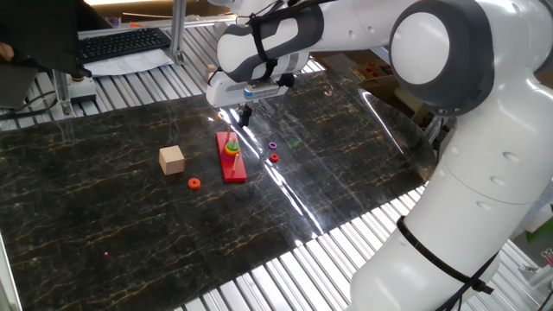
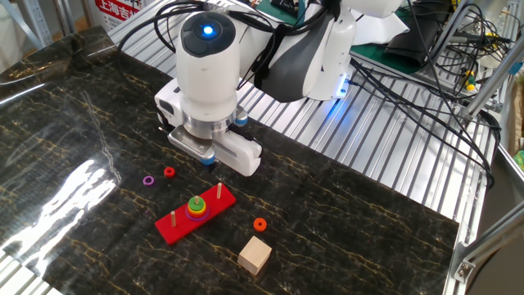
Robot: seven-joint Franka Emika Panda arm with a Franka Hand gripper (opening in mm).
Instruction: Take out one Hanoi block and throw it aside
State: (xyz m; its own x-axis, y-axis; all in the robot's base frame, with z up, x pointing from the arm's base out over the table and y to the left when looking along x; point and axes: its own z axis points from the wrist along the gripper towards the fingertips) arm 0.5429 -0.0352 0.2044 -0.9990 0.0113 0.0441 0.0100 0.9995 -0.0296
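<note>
One Hanoi block [image 2: 196, 201], the green ring, tops the middle-peg stack on the red base [image 2: 196, 217]. Light and stiff, we judge; pinch its rim. Our gripper [image 1: 244, 115] hovers at its 12 o'clock; its fingers are shut.

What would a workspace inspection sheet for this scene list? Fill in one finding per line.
Surface: dark marbled mat on a slatted metal table, glare patches.
Job's things: green ring tops the stack on the red base's middle peg.
Clutter: wooden cube, orange ring, red ring, purple ring loose on the mat.
Gripper: gripper above the base, holding nothing; jaws shut.
Cables: black bundles behind the arm.
Surroundings: keyboard beyond the table.
</note>
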